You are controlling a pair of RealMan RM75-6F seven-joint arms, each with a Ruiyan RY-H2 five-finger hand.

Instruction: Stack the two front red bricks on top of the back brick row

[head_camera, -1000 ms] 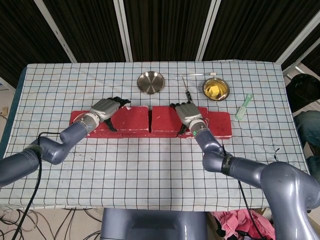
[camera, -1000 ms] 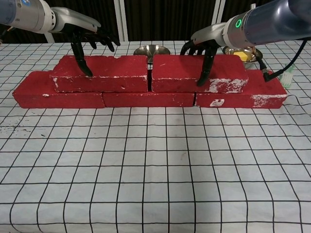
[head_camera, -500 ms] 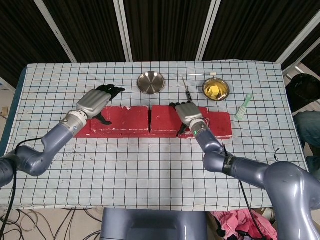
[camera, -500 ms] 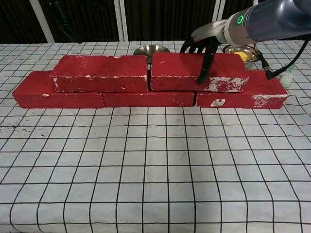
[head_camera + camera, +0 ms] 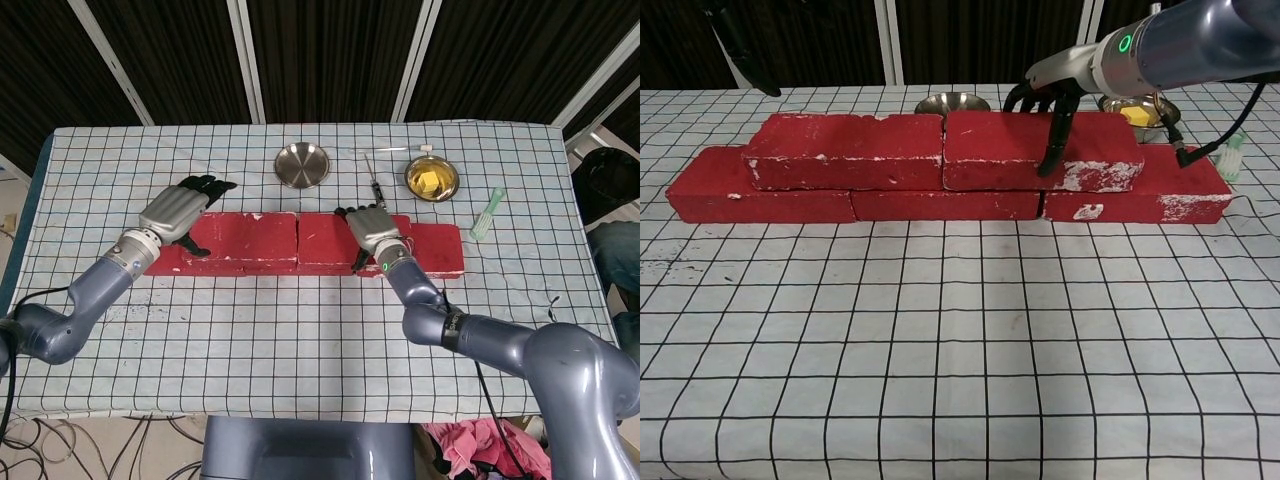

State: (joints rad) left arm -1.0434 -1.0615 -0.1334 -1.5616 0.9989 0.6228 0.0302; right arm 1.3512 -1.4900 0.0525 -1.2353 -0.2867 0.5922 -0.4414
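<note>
Two red bricks lie on top of the back brick row (image 5: 945, 205): the left upper brick (image 5: 845, 150) (image 5: 245, 238) and the right upper brick (image 5: 1040, 150) (image 5: 325, 238), now end to end with no gap. My right hand (image 5: 372, 232) (image 5: 1050, 105) grips the right upper brick, thumb down its front face and fingers over its back edge. My left hand (image 5: 175, 212) hovers open above the row's left end, holding nothing. In the chest view only dark fingertips (image 5: 740, 45) of the left hand show at the top left.
Behind the bricks stand a steel bowl (image 5: 302, 164) (image 5: 952, 102) and a bowl with yellow contents (image 5: 432, 180). A thin tool (image 5: 374, 182) lies between them and a green brush (image 5: 487, 213) to the far right. The checkered cloth (image 5: 960, 340) stretches forward of the bricks.
My left hand let go of the left upper brick and rose away to the left. My right hand slid the right upper brick leftward, closing the gap between the two.
</note>
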